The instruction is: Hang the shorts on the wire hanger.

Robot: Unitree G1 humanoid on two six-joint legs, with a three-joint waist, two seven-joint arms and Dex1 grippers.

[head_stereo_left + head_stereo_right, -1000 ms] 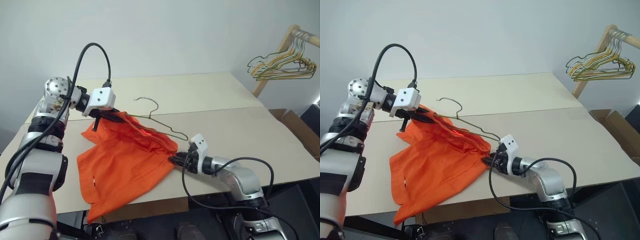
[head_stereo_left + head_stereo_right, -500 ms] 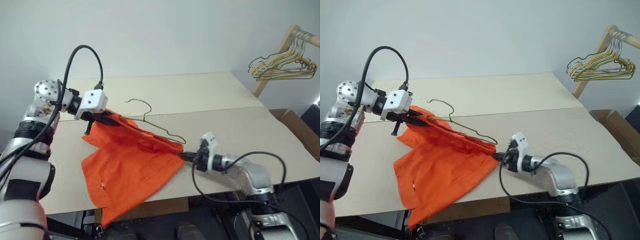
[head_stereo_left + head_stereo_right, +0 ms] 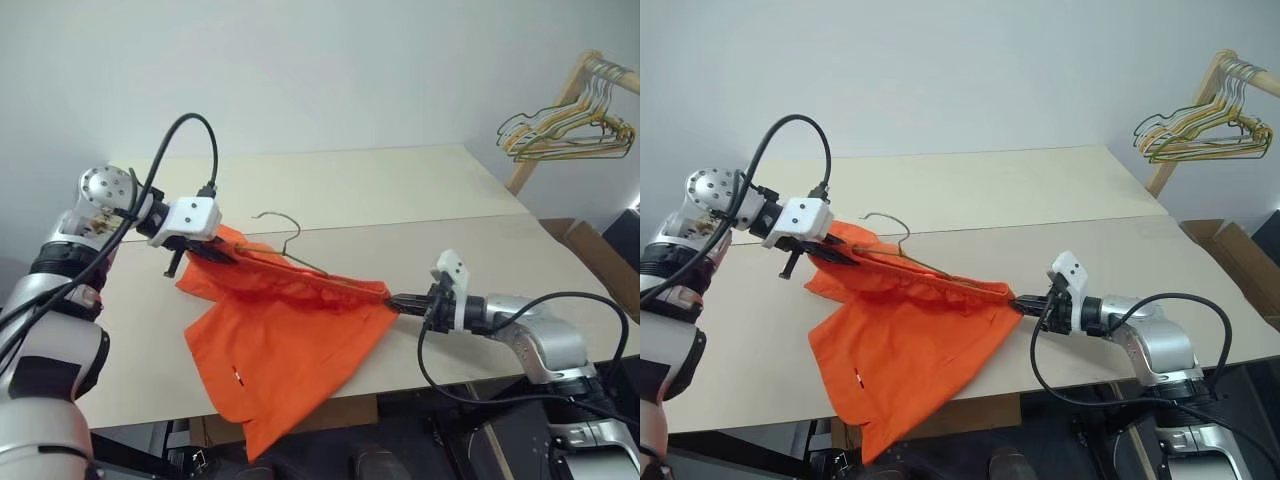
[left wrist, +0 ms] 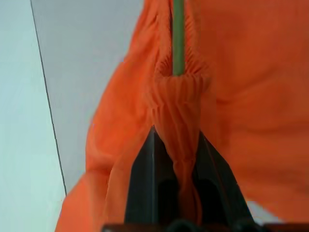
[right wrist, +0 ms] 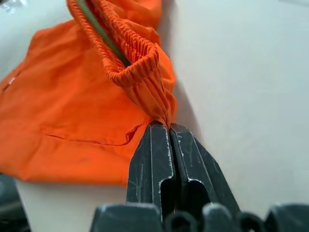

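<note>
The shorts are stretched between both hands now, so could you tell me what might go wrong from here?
1. The right hand pinches only a thin fold of the shorts waistband; more tension could pull it free.
2. The wire hanger lies loose inside the stretched waistband with only its hook out; it could slide or tilt out.
3. One leg hangs over the table edge, dragging the fabric.

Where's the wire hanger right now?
In the head views the hanger sits mid-table, threaded inside the shorts' waistband, which is stretched between the left end effector and right end effector; its hook pokes out above the fabric.
</note>
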